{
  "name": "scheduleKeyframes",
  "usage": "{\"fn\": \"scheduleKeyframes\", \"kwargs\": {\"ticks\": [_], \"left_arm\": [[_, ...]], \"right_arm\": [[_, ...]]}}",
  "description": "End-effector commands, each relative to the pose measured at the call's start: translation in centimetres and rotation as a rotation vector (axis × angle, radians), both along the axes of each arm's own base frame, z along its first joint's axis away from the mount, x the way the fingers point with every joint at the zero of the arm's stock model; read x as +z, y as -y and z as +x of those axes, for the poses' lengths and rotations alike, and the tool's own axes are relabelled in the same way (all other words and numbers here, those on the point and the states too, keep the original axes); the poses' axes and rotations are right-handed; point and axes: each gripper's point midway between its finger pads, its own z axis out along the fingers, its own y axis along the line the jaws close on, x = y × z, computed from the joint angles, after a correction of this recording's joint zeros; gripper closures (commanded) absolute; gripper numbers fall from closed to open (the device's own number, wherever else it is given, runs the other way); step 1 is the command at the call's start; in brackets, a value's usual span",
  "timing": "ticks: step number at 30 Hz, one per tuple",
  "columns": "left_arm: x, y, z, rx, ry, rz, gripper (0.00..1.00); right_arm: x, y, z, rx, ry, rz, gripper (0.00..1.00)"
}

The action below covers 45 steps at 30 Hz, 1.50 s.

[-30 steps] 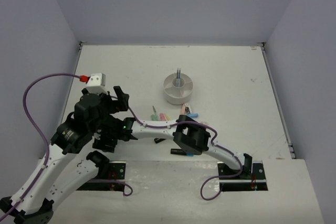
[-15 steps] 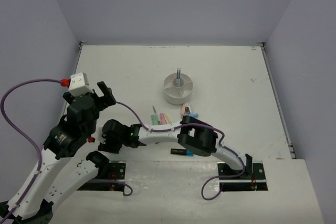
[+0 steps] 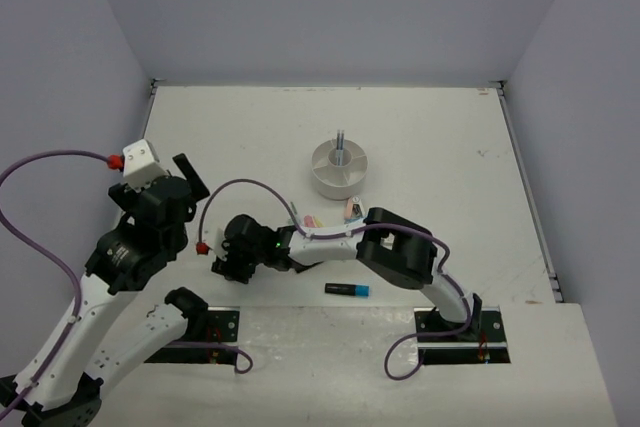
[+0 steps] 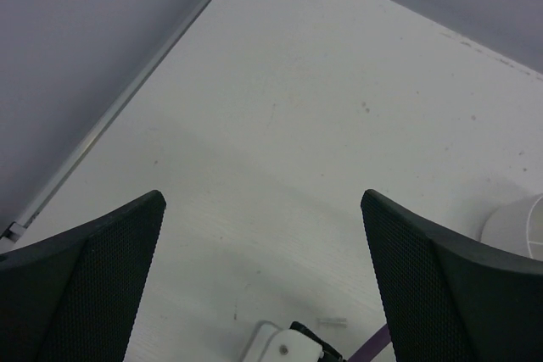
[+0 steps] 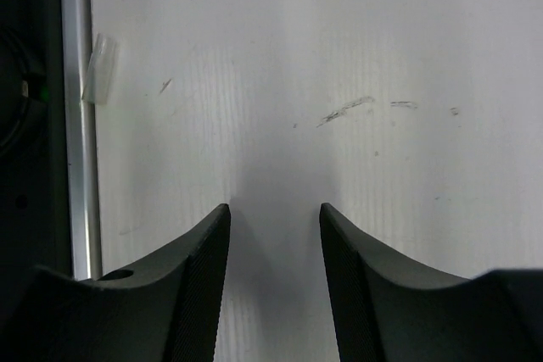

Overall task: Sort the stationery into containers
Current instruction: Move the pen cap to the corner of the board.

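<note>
while left gripper [image 4: 261, 197] gapes wide — right gripper [image 5: 275, 208] narrow, empty, over table [image 5: 339, 40].

A scuffed white table [image 3: 450, 147] stands between grey walls [image 3: 330, 7], clear tape [image 5: 100, 69] at its metal edge strip [image 5: 75, 125].

White organiser [image 3: 335, 188], black highlighter [image 3: 342, 289] with blue cap, white table [image 3: 450, 167]

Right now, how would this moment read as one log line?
left hand open, empty | right hand open, empty | black blue-tipped highlighter outside round white plastic organiser
</note>
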Motion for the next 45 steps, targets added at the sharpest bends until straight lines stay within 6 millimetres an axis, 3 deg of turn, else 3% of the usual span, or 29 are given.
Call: {"fn": "scheduleKeyframes", "kwargs": {"ticks": [1,7,9,14,18,19,20,23,29,33,38,45], "left_arm": [[4.7,-2.1,-1.3,0.121,0.121,-0.082,0.00],[10.5,-3.2,-3.3,0.109,0.243,-0.165,0.00],[12.0,-3.3,-3.9,0.076,0.286,-0.186,0.00],[14.3,-2.5,-4.4,-0.028,0.357,-0.208,0.00],[13.9,-1.1,-3.4,-0.083,0.306,-0.179,0.00],[13.7,-0.9,-3.2,-0.091,0.290,-0.173,0.00],[13.4,-0.6,-2.8,-0.097,0.273,-0.167,0.00],[13.0,0.2,-2.1,-0.119,0.248,-0.161,0.00],[12.5,1.6,-1.3,-0.173,0.217,-0.153,0.00],[11.8,2.7,-0.8,-0.228,0.198,-0.141,0.00],[10.7,3.0,-0.6,-0.249,0.171,-0.106,0.00],[10.0,3.4,-0.7,-0.282,0.168,-0.109,0.00]], "right_arm": [[7.0,-3.3,-1.0,0.087,-0.171,0.202,0.52],[9.0,-5.0,-5.1,0.251,-0.449,0.236,0.53],[10.7,-5.2,-6.7,0.334,-0.543,0.249,0.54],[11.0,-5.6,-7.8,0.442,-0.727,0.216,0.59],[10.8,-5.6,-8.3,0.465,-0.842,0.131,0.63],[9.1,-5.4,-8.4,0.448,-0.911,0.068,0.63],[10.4,-6.1,-8.2,0.473,-0.918,0.086,0.64],[8.9,-5.8,-8.0,0.472,-1.043,0.027,0.76],[6.4,-6.4,-6.7,0.345,-1.048,0.000,0.88],[4.3,-7.3,-6.1,0.264,-1.070,-0.013,0.88],[3.0,-8.3,-5.7,0.229,-1.081,0.001,0.87],[2.2,-8.1,-5.1,0.147,-1.025,-0.034,0.89]]}}
